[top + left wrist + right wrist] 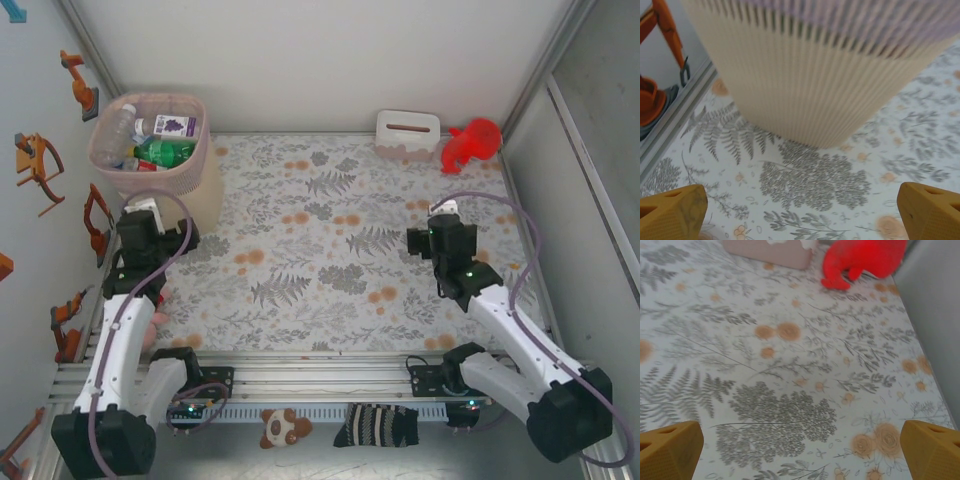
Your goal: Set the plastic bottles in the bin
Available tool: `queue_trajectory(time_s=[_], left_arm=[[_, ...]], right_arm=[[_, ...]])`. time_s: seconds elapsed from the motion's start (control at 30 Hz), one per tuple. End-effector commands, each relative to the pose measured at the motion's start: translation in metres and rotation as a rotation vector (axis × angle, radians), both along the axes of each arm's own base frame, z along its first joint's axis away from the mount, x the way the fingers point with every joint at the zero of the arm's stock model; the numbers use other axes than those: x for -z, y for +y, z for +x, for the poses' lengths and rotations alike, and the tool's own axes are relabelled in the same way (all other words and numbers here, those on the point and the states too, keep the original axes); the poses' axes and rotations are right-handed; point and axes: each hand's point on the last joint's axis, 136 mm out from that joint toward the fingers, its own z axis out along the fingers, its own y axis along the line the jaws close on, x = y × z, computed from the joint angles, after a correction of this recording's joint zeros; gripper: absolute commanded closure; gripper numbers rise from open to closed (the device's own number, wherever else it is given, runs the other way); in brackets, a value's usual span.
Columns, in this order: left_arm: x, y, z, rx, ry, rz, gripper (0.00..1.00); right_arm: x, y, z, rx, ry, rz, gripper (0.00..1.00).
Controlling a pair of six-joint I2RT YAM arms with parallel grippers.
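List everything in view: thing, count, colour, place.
bin: one, beige, pink liner, far left.
plastic bottles: several, green and clear, inside the bin.
tissue box: one, white, far edge.
toy figure: one, red, far right.
tablecloth: one, grey-orange floral, centre.
plush toy: one, brown-white, near edge.
striped cloth: one, black-white, beside plush toy.
left arm: one, white-black, jaws open by bin.
right arm: one, white-black, jaws open over tablecloth.

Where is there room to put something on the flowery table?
The big middle, between the left pincer and right pincer, is bare. So is the back strip between bin and tissue box. Crowded: far right corner, box beside red toy.
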Motion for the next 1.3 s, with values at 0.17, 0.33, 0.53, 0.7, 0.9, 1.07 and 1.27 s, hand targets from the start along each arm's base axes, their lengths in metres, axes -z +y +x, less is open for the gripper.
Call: queue_trajectory(time_s=[0.17,0.33,0.53,0.7,0.9,1.07,1.27], left_arm=[[0.06,0.016,0.039,-0.057,0.081,0.085,0.03],[0.081,0.022,0.064,-0.056,0.076,0.128,0.03],[0.083,-0.008,0.097,0.153,-0.07,0.113,0.03],[0.08,-0.034,0.095,0.284,-0.172,0.021,0.03],[0.079,-0.05,0.092,0.379,-0.246,-0.015,0.03],[0.092,-0.055,0.086,0.419,-0.308,-0.02,0.03],[0.093,-0.056,0.089,0.434,-0.309,-0.035,0.03]], right_arm=[[0.03,-0.042,0.03,0.163,-0.067,0.013,0.01],[0.048,-0.055,0.04,0.188,-0.078,0.01,0.01],[0.058,-0.057,0.052,0.138,-0.145,-0.002,0.01],[0.053,-0.056,0.063,0.081,-0.213,0.043,0.01],[0.061,-0.055,0.078,0.023,-0.227,0.121,0.03],[0.071,-0.048,0.084,-0.03,-0.208,0.146,0.04],[0.081,-0.056,0.084,-0.015,-0.224,0.19,0.02]])
